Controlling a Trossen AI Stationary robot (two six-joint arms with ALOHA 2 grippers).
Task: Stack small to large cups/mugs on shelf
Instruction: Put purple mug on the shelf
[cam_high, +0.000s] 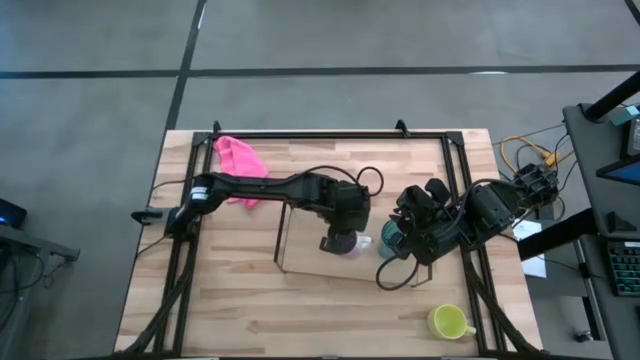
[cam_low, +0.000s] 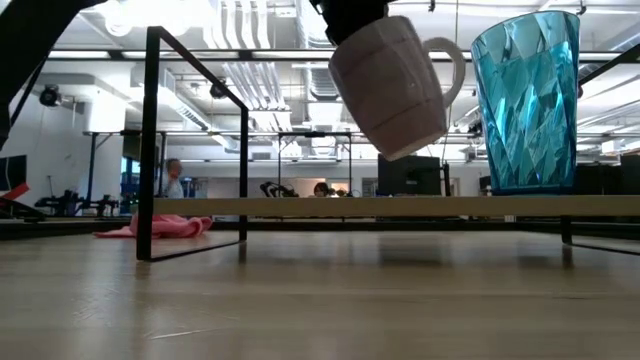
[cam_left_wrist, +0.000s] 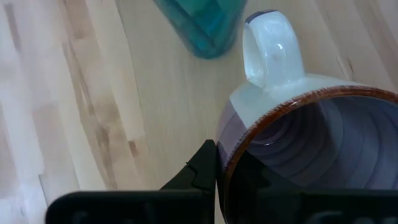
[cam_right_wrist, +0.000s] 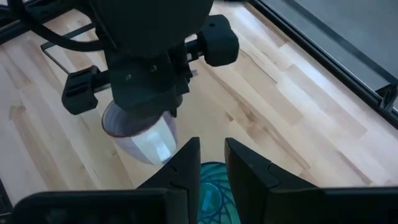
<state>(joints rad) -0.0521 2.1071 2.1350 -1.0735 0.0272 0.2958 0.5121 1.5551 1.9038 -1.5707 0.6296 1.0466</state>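
My left gripper is shut on the small purple mug and holds it in the air above the shelf, a low rack with a light wood panel and black wire ends. The teal tumbler stands upright on its base on the shelf panel, just right of the mug. My right gripper hovers above the tumbler with a narrow gap between its fingers; the tumbler's rim shows bare in the low view. The yellow mug stands on the table at the near right. My left gripper holds the purple mug by its rim, a little way round from the handle. One finger lies outside the wall; the other is hidden inside the mug. The fingers come from above. The mug hangs tilted, clear of the shelf.
A pink cloth lies at the table's far left, and also shows in the low view. The table's black frame runs along its edges. Bare wood lies in front of the shelf.
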